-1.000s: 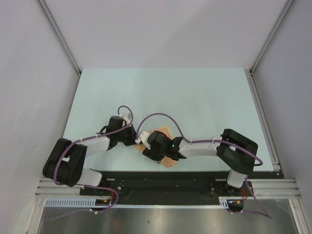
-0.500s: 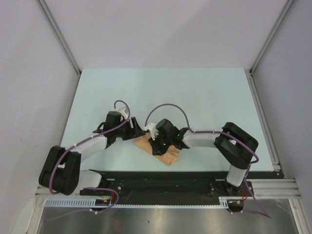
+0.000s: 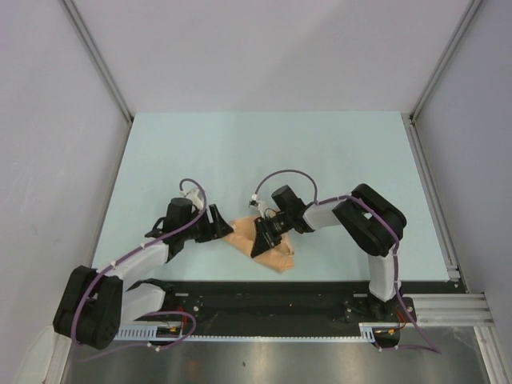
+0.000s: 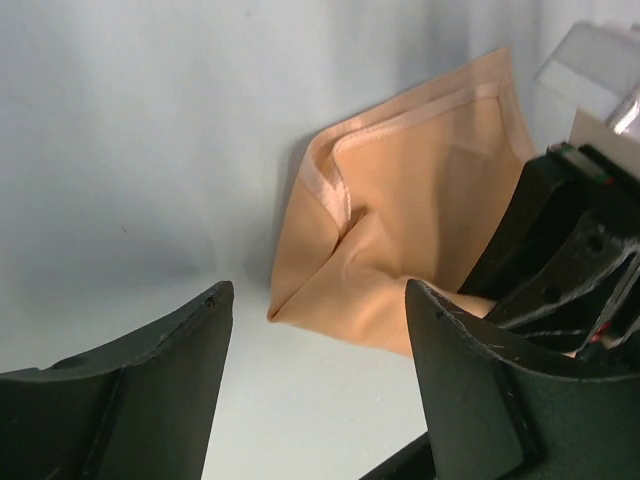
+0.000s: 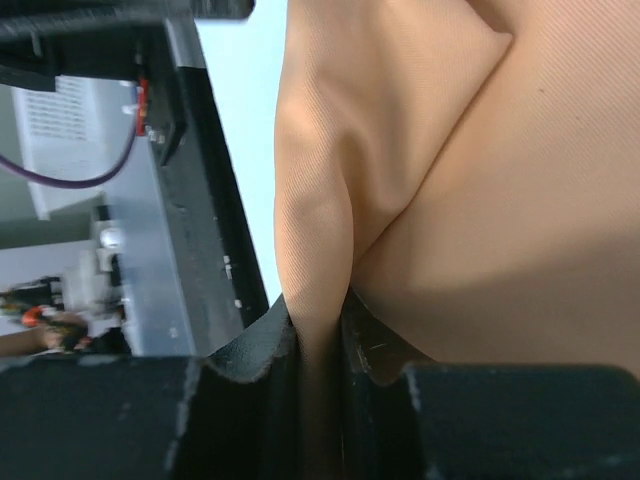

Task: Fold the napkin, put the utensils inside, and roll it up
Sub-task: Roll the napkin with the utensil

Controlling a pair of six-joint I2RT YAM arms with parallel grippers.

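The peach-tan napkin (image 3: 276, 252) lies bunched in folds near the table's front edge, between my two grippers. My right gripper (image 3: 262, 238) is shut on a raised fold of the napkin (image 5: 480, 180); the cloth is pinched between its black jaws (image 5: 318, 325). My left gripper (image 3: 221, 227) sits just left of the cloth and is open. In the left wrist view its fingers (image 4: 318, 310) straddle bare table, and the napkin's hemmed corner (image 4: 400, 230) lies just beyond them. The right gripper's black body (image 4: 565, 250) presses on the cloth at the right. The utensils are hidden.
A black mounting rail (image 3: 264, 292) and metal frame run along the table's near edge just below the napkin, also seen as the rail (image 5: 195, 200) in the right wrist view. Grey walls enclose the pale table (image 3: 264, 152) on three sides.
My left gripper has opened, let go of the cloth and drawn back to the left. My right gripper has closed on a fold of the napkin, hardly moving from its spot.
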